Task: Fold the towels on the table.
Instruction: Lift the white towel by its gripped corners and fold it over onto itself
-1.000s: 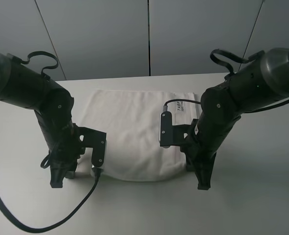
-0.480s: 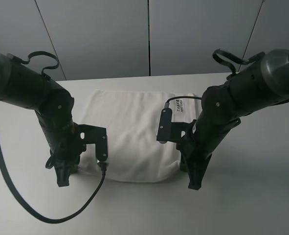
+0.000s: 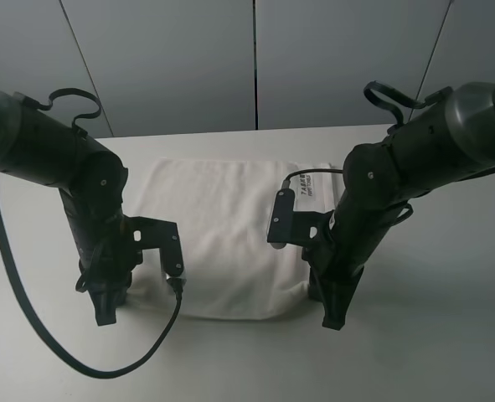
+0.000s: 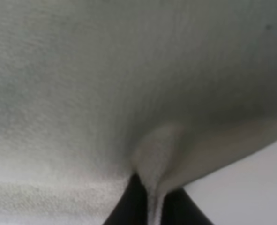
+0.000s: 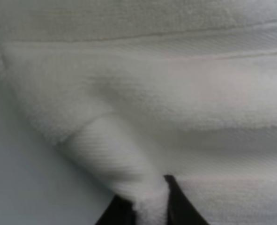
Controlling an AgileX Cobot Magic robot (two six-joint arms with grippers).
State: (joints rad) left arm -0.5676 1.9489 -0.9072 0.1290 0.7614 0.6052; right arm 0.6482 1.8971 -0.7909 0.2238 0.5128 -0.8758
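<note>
1. Two grippers are clamped on cloth. The left gripper (image 4: pixel 154 208) pinches a pleat of the towel (image 3: pixel 222 226) between its dark fingers (image 4: pixel 129 206). The right gripper (image 5: pixel 147 211) nips a corner the same way.
2. Towel lies spread on the table (image 3: pixel 448 335) between the two arms. Its near edge is held at both ends and its far edge lies flat toward the table's back.
3. Progress looks early: the grasp is done but no fresh fold shows. The near edge probably has to go over to the far edge, with further folds after that. Whether the towel is already doubled cannot be told.
4. Towel is white terry with a fuzzy pile. The right wrist view shows a smoother ribbed band and a hem line.
5. Small grey-lettered label (image 3: pixel 307 186) sits near the far right corner.
6. Cloth looks limp and bunches at each pinch.
7. Table is plain matte white.
</note>
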